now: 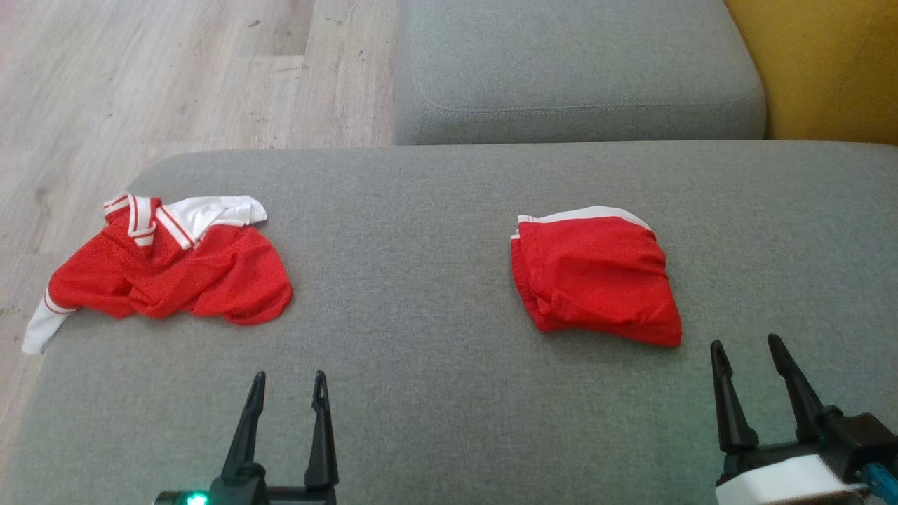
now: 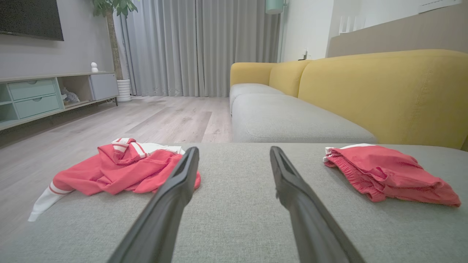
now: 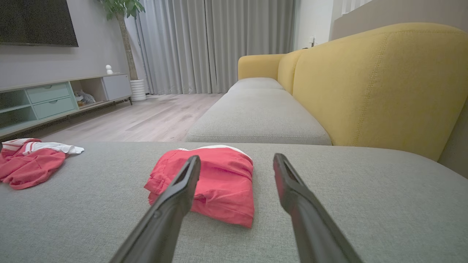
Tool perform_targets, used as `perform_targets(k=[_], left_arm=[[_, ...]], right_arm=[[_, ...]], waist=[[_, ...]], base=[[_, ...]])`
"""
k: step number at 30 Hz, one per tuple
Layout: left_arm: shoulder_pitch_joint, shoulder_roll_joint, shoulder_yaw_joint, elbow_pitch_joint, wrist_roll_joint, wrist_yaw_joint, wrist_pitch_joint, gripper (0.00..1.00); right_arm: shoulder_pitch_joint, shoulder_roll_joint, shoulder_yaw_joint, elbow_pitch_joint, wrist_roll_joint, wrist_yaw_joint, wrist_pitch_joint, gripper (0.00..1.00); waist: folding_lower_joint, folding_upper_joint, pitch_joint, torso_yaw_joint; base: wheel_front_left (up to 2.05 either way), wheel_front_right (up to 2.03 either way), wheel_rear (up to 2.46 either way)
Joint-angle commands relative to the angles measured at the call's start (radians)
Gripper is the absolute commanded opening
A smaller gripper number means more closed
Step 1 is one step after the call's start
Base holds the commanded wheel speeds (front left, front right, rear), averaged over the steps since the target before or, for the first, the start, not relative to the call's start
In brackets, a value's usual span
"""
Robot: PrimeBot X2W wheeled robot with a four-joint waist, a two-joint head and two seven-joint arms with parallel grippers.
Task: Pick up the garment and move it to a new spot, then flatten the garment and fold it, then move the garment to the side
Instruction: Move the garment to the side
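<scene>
On the grey seat cushion (image 1: 421, 231), toward its left end, lies the crumpled garment (image 1: 182, 277): red cloth with white striped trim, bunched up, with 1 white cuff hanging over the cushion edge. Well apart to the right, on the same cushion, lies the folded garment (image 1: 596, 280), a compact red stack with a white band along its far edge.

Left tool (image 1: 289, 379): 2 fingers spread wide, holding nothing, near the crumpled garment and clear of it.

Right tool (image 1: 744, 341): 2 fingers spread wide, empty, just beside the near right corner of the folded garment, not in contact.

Beyond the cushion are a second grey cushion (image 1: 575, 70), a yellow backrest (image 1: 828, 63) and a wood floor (image 1: 140, 84).
</scene>
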Motion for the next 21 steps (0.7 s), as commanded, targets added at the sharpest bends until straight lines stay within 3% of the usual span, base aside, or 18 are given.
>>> perform_targets(k=[1,21], left_arm=[[-0.040,-0.003,0.038,-0.025,0.007,-0.002,-0.005,1.00],[-0.035,-0.007,0.054,-0.004,0.030,-0.021,-0.005,1.00]], right_arm=[[-0.022,-0.012,0.019,-0.038,-0.007,-0.001,-0.011,1.00],[-0.003,0.014,0.021,-0.035,-0.018,-0.001,-0.011,1.00]], waist=[[0.0002,-0.0001,0.000,0.001],[0.0002,-0.0001,-0.001,0.004]], base=[[0.00,0.00,0.00],[0.00,0.00,0.00]])
